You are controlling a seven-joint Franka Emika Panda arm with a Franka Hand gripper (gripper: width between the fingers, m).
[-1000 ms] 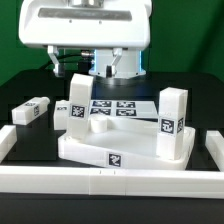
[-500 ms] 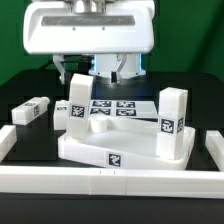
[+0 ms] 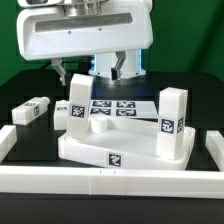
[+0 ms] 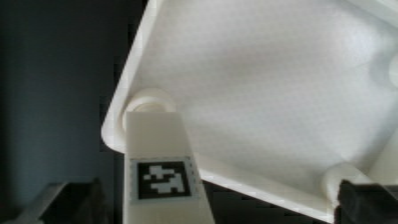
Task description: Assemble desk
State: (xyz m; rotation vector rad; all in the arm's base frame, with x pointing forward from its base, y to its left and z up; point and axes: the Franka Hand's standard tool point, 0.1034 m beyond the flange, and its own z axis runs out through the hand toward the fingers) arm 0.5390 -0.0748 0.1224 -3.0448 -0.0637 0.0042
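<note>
The desk tabletop lies upside down in the middle of the table. A tilted white leg stands on its corner at the exterior view's left, and an upright leg stands at its right. A short round socket of the tabletop sits between them. Another loose leg lies on the black table at the left. My gripper hangs open and empty above and behind the tabletop. In the wrist view the tagged leg and the tabletop lie below the open gripper, apart from the fingers.
The marker board lies flat behind the tabletop. A long white border rail runs along the front and turns up both sides. A green backdrop stands behind the arm.
My gripper has moved slightly down and sideways behind the tilted leg, and the hand now fills more of the top of the view. The desk parts have not moved.
</note>
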